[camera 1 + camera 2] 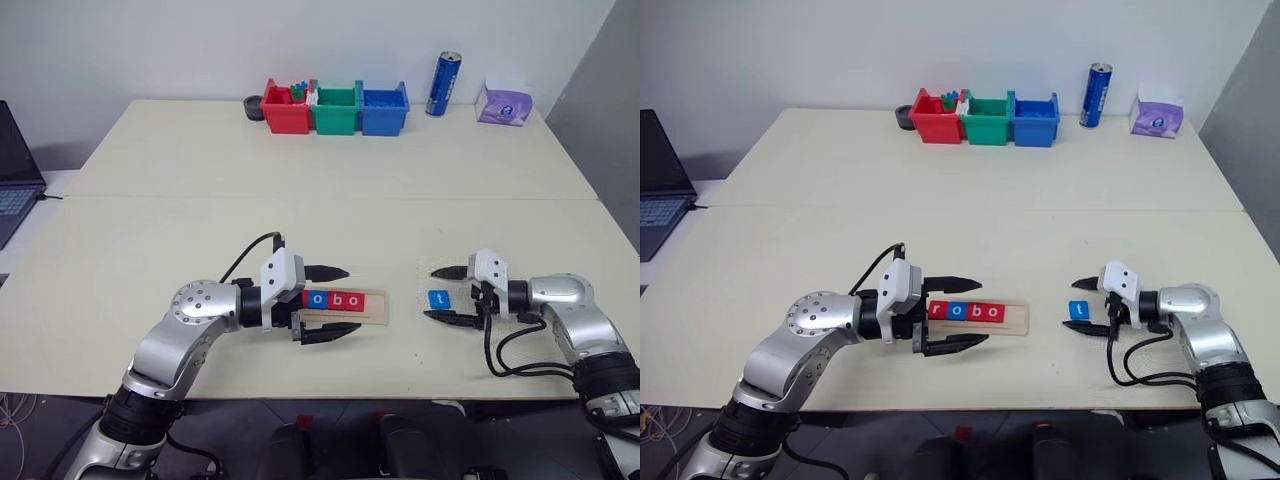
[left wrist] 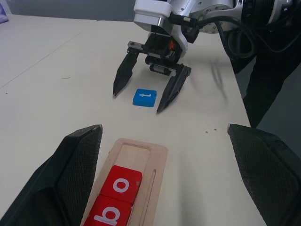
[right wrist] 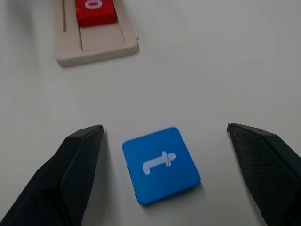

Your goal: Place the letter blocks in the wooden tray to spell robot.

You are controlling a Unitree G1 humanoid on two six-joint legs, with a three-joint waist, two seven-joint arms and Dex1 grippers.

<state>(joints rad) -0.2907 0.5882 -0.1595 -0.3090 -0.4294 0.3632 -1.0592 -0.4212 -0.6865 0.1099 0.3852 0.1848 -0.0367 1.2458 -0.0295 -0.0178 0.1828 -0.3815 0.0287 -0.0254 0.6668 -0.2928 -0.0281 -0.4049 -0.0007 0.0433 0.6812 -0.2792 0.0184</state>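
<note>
Flatly, glossy square t block (image 3: 161,165) lies beside grooved wooden tray (image 3: 96,46).

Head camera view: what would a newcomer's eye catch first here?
The wooden tray near the table's front edge, holding red and blue letter blocks r, o, b, o. The left gripper stands open around it. To its right, the blue t block lies on the table between the open right gripper fingers.

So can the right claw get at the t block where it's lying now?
Probably yes. The right claw is open, with a finger on each side of the t block, which lies flat on the table apart from the tray.
</note>
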